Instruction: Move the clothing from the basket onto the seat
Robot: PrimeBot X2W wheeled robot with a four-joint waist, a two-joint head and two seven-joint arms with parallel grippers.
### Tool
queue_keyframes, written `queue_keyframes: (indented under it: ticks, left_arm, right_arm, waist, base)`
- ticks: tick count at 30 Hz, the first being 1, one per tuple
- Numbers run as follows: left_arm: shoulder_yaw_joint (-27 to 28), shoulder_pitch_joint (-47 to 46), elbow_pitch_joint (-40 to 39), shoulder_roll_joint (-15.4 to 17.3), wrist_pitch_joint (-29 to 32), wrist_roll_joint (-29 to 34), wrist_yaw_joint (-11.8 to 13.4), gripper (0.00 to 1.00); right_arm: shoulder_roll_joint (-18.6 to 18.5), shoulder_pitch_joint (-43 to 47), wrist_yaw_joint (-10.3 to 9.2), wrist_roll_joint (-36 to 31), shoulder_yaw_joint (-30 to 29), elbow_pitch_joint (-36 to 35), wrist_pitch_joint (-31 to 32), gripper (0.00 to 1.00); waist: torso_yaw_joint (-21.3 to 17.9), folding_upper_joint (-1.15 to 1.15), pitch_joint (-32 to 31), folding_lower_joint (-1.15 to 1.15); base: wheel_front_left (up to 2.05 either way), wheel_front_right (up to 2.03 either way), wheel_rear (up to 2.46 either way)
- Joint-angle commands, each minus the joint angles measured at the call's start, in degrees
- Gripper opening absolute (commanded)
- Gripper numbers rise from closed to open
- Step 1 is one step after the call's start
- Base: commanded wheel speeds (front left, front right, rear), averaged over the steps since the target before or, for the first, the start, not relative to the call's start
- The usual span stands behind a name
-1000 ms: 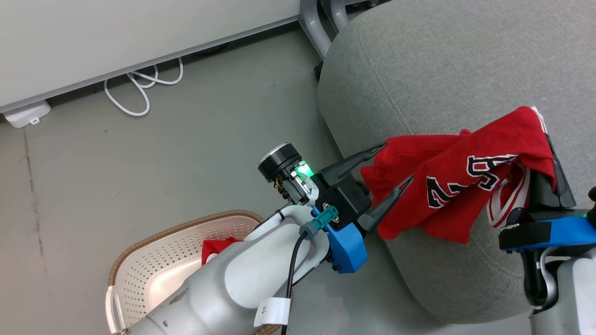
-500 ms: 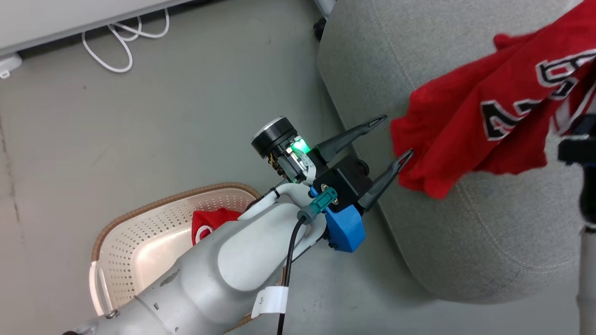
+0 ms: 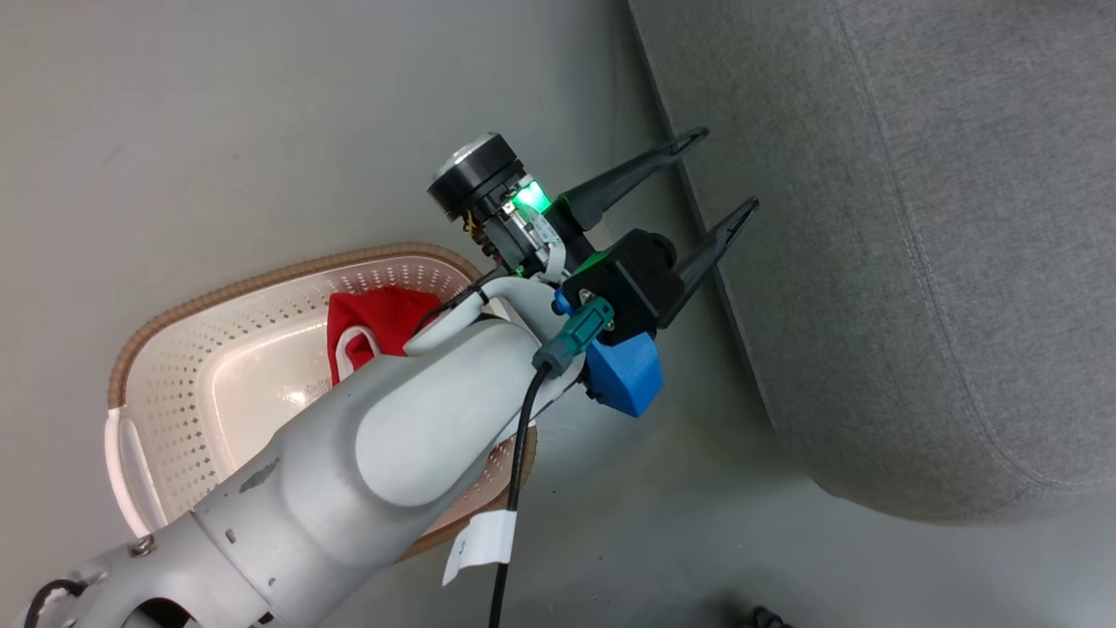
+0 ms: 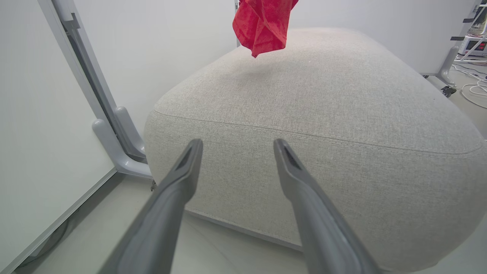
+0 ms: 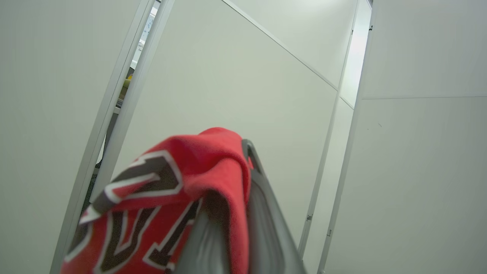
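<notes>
- The left tool hangs low beside the seat, over the floor. Its two dark fingers are spread wide with nothing between them.
- In the left wrist view the left tool points at the seat's front side, just below the seam. Its tips are near the fabric but apart from it.
- The right tool has its fingers pressed together, pinching the jersey. The red cloth is folded over one finger and drapes down the left of that view, showing black, white-edged lettering. Pale wall panels stand behind.
- From the left wrist, the jersey hangs in a bunch above the far part of the seat top. Its lowest corner looks clear of the cushion.
- The basket sits on the floor, partly under the left forearm and well apart from the seat.
- A second red garment with white trim lies crumpled inside the basket, against the wall nearest the seat and partly hidden by the arm.
</notes>
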Motion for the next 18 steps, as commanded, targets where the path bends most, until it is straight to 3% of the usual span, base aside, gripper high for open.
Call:
queue_keyframes:
  ticks: [1, 4, 8, 18]
  left_arm:
    - [0.31, -0.84, -0.58, 0.76, 0.2, 0.4, 0.28, 1.0]
    - [0.35, -1.32, -2.18, 1.69, 0.81, 0.56, 0.74, 1.0]
    - [0.09, -1.66, -3.72, 2.82, 1.65, 0.93, 1.03, 1.0]
    - [-0.59, -2.3, -5.56, 3.41, 2.37, 0.91, 1.44, 1.0]
  right_arm:
    - [-0.91, -1.08, 0.01, 0.31, -0.71, 0.88, -0.19, 0.0]
    - [-3.74, -2.09, 0.01, 0.42, -3.16, 3.63, -0.2, 0.0]
    - [-4.0, -0.94, 0.01, 0.28, -3.98, 8.05, -0.18, 0.0]
    - [1.67, 2.89, 0.01, -2.06, -2.39, 17.43, -0.19, 0.0]
  waist:
    - [0.03, 0.0, 2.48, -0.01]
    - [-0.09, 0.0, 4.35, -0.01]
    - [-0.12, 0.0, 6.19, -0.01]
    - [1.37, 0.0, 8.4, -0.01]
  base:
    - [0.0, 0.0, 0.0]
    - [0.0, 0.0, 0.0]
    - [0.0, 0.0, 0.0]
    - [0.0, 0.0, 0.0]
